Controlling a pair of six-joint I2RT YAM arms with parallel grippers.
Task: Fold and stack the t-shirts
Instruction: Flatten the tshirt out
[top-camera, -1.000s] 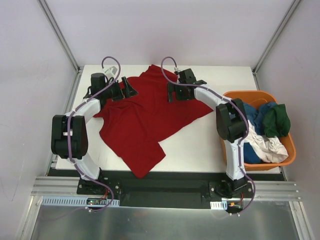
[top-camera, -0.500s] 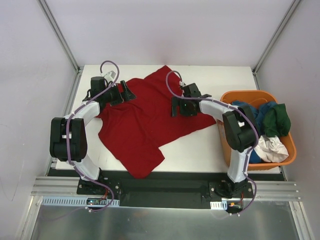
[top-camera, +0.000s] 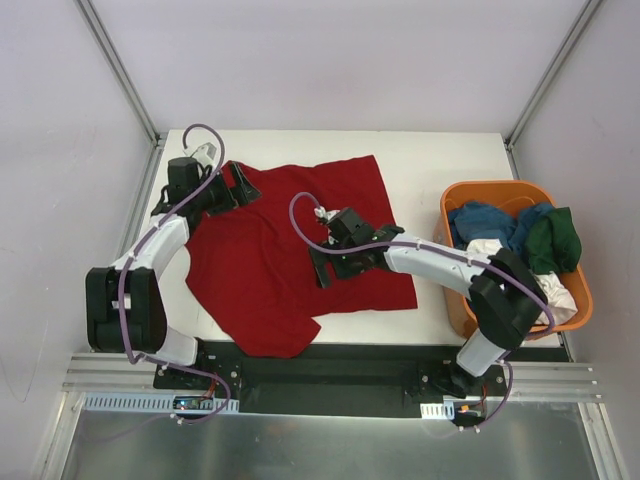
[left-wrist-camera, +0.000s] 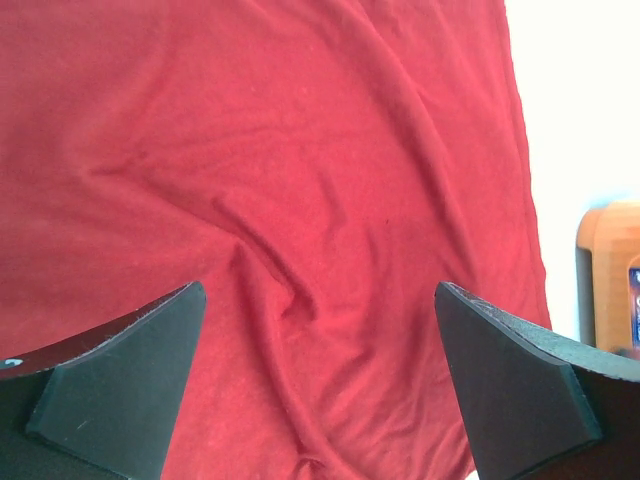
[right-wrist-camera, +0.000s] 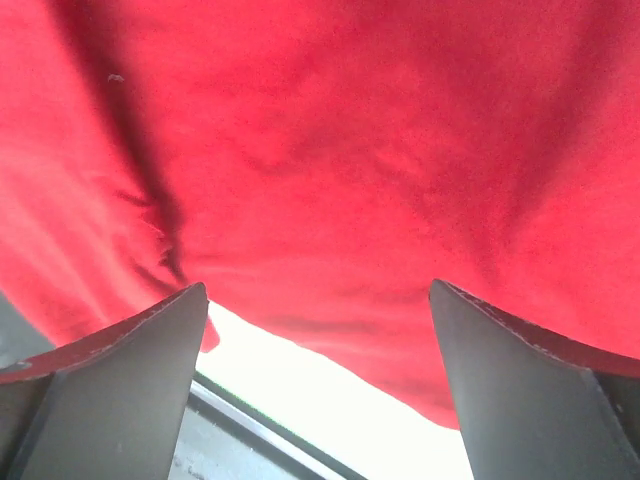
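Observation:
The dark red t-shirt (top-camera: 285, 240) lies spread on the white table (top-camera: 440, 170), its right part folded into a roughly square panel and one corner hanging toward the near edge. It fills the left wrist view (left-wrist-camera: 300, 180) and the right wrist view (right-wrist-camera: 330, 140). My left gripper (top-camera: 236, 186) is open and empty over the shirt's far left corner. My right gripper (top-camera: 322, 268) is open and empty over the shirt's middle, near its front edge. Blue, dark green and white t-shirts (top-camera: 520, 245) lie bundled in the orange basket (top-camera: 470, 189).
The orange basket stands at the table's right edge; its corner shows in the left wrist view (left-wrist-camera: 610, 270). Bare white table lies between shirt and basket and along the far edge. The metal rail (top-camera: 330, 362) runs along the near edge.
The right arm swept from the far side toward the near middle, and the shirt's far right part now lies flat as a squarer panel. The left gripper shifted slightly left and toward the near edge.

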